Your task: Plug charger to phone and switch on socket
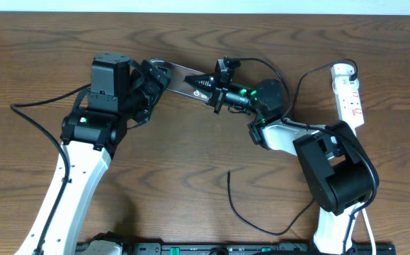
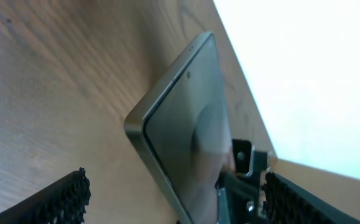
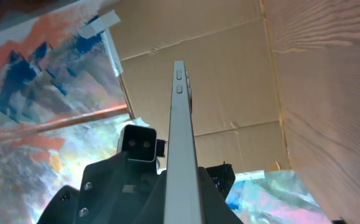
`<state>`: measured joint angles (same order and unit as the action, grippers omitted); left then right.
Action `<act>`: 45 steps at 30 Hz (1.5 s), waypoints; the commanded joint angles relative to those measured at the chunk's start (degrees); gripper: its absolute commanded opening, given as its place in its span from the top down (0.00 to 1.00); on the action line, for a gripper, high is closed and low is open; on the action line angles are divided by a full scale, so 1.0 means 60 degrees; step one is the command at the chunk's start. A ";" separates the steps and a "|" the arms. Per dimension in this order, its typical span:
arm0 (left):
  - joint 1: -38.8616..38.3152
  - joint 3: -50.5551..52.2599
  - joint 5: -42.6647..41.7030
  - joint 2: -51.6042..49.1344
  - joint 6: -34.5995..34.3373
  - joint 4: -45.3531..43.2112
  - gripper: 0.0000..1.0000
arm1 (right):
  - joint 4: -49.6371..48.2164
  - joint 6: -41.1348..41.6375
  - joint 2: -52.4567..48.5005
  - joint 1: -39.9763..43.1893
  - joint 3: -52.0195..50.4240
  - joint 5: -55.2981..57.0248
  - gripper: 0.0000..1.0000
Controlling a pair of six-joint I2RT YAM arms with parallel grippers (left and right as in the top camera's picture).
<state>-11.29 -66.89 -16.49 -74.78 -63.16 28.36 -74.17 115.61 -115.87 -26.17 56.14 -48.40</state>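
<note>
Right gripper [image 1: 206, 85] clenched on phone [image 1: 180, 74] edge, holding it tilted; left gripper [image 1: 155, 76] released, straddling other end. Charger [image 1: 251, 218] lies on surface [image 1: 190, 156], well apart. We fear thin pinch slipping, phone dropping.

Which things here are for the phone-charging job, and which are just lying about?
For the job:
- phone
- charger, the thin black cable
- socket, the white power strip

Just there:
- wooden table
- black bar along the table's near edge
- cardboard behind, in the right wrist view
</note>
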 commanded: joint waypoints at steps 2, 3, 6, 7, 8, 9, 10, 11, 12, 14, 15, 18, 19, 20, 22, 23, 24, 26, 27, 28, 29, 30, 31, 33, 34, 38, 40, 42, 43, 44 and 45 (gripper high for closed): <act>0.0051 -0.0109 0.0710 0.0051 -0.0528 -0.0178 0.13 | -0.0153 0.0324 0.0080 -0.0350 0.0091 0.0885 0.99; 0.0051 -0.0109 0.0845 0.0044 -0.0623 -0.0189 0.13 | -0.0149 0.0324 0.0080 -0.0408 0.0091 0.0962 0.99; 0.0051 -0.0102 0.0922 -0.0011 -0.0637 -0.0295 0.13 | -0.0153 0.0324 0.0080 -0.0535 0.0091 0.1089 0.99; 0.0051 -0.0084 0.0958 -0.0047 -0.0637 -0.0357 0.13 | -0.0153 0.0324 0.0080 -0.0576 0.0091 0.1100 0.99; 0.0047 -0.0051 0.1013 -0.0084 -0.0641 -0.0433 0.13 | -0.0160 0.0324 0.0080 -0.0601 0.0091 0.1122 0.99; 0.0051 0.0004 0.1024 -0.0131 -0.0637 -0.0557 0.13 | -0.0193 0.0324 0.0080 -0.0627 0.0091 0.1155 0.99; 0.0051 0.0102 0.1020 -0.0168 -0.0637 -0.0780 0.13 | -0.0244 0.0324 0.0080 -0.0652 0.0091 0.1166 0.99; 0.0051 0.0186 0.1009 -0.0197 -0.0637 -0.0962 0.13 | -0.0277 0.0324 0.0080 -0.0674 0.0091 0.1195 0.99; 0.0051 0.0295 0.1009 -0.0204 -0.0637 -0.1162 0.13 | -0.0335 0.0324 0.0080 -0.0692 0.0091 0.1239 0.99; 0.0058 0.0637 0.0969 -0.0200 -0.0637 -0.1719 0.14 | -0.0514 0.0324 0.0080 -0.0718 0.0091 0.1333 0.99; 0.0062 0.0747 0.0929 -0.0200 -0.0641 -0.1883 0.14 | -0.0554 0.0324 0.0080 -0.0718 0.0091 0.1337 0.99; 0.0062 0.1056 0.0892 -0.0200 -0.0787 -0.2146 0.14 | -0.0576 0.0324 0.0080 -0.0703 0.0091 0.1337 0.99; 0.0066 0.1133 0.0896 -0.0200 -0.0863 -0.2153 0.14 | -0.0572 0.0324 0.0080 -0.0703 0.0091 0.1337 0.99; 0.0069 0.1191 0.0892 -0.0200 -0.0889 -0.2157 0.14 | -0.0576 0.0324 0.0080 -0.0703 0.0091 0.1337 0.99; 0.0069 0.1293 0.0878 -0.0200 -0.0885 -0.2189 0.14 | -0.0572 0.0324 0.0080 -0.0703 0.0091 0.1337 0.99; 0.0069 0.1300 0.0852 -0.0200 -0.0878 -0.2222 0.14 | -0.0572 0.0324 0.0080 -0.0699 0.0091 0.1337 0.99; 0.0069 0.1304 0.0823 -0.0197 -0.0856 -0.2280 0.14 | -0.0572 0.0324 0.0080 -0.0699 0.0091 0.1333 0.99; 0.0080 0.1304 0.0594 -0.0197 -0.0627 -0.2590 0.14 | -0.0572 0.0324 0.0080 -0.0699 0.0091 0.1333 0.99; 0.0106 0.1304 0.0408 -0.0197 -0.0543 -0.2761 0.14 | -0.0572 0.0324 0.0080 -0.0699 0.0091 0.1333 0.99; 0.0113 0.1304 0.0288 -0.0197 -0.0528 -0.2871 0.14 | -0.0576 0.0321 0.0080 -0.0699 0.0091 0.1326 0.99; 0.0113 0.1304 0.0244 -0.0197 -0.0525 -0.2973 0.14 | -0.0576 0.0321 0.0080 -0.0699 0.0091 0.1326 0.99; 0.0113 0.1304 0.0211 -0.0197 -0.0521 -0.3031 0.14 | -0.0576 0.0321 0.0080 -0.0699 0.0091 0.1326 0.99; 0.0113 0.1311 0.0098 -0.0197 -0.0517 -0.3075 0.14 | -0.0576 0.0321 0.0080 -0.0699 0.0091 0.1326 0.99; 0.0120 0.1344 0.0069 -0.0193 -0.0481 -0.3078 0.14 | -0.0576 0.0321 0.0080 -0.0696 0.0091 0.1290 0.99; 0.0120 0.1377 0.0069 -0.0193 -0.0474 -0.3107 0.14 | -0.0576 0.0321 0.0080 -0.0688 0.0091 0.1286 0.99; 0.0229 0.1818 -0.0630 -0.0157 -0.0244 -0.4044 0.14 | -0.0576 0.0321 0.0080 -0.0645 0.0091 0.1220 0.99; 0.0372 0.2200 -0.0994 -0.0098 -0.0415 -0.4685 0.14 | -0.0576 0.0321 0.0080 -0.0616 0.0091 0.1191 0.99; 0.0550 0.2568 -0.1089 -0.0007 -0.0710 -0.4994 0.14 | -0.0579 0.0321 0.0080 -0.0583 0.0091 0.1089 0.99; 0.0656 0.2732 -0.1206 0.0029 -0.0736 -0.5151 0.14 | -0.0576 0.0321 0.0080 -0.0561 0.0091 0.1045 0.99; 0.0736 0.2823 -0.1344 0.0058 -0.0699 -0.5260 0.14 | -0.0572 0.0317 0.0080 -0.0550 0.0091 0.1038 0.99; 0.0787 0.2867 -0.1486 0.0069 -0.0659 -0.5359 0.14 | -0.0576 0.0284 0.0080 -0.0546 0.0091 0.1038 0.99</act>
<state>-8.08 -51.33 -21.39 -75.57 -66.70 -2.22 -76.66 116.99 -115.87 -29.80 56.14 -42.09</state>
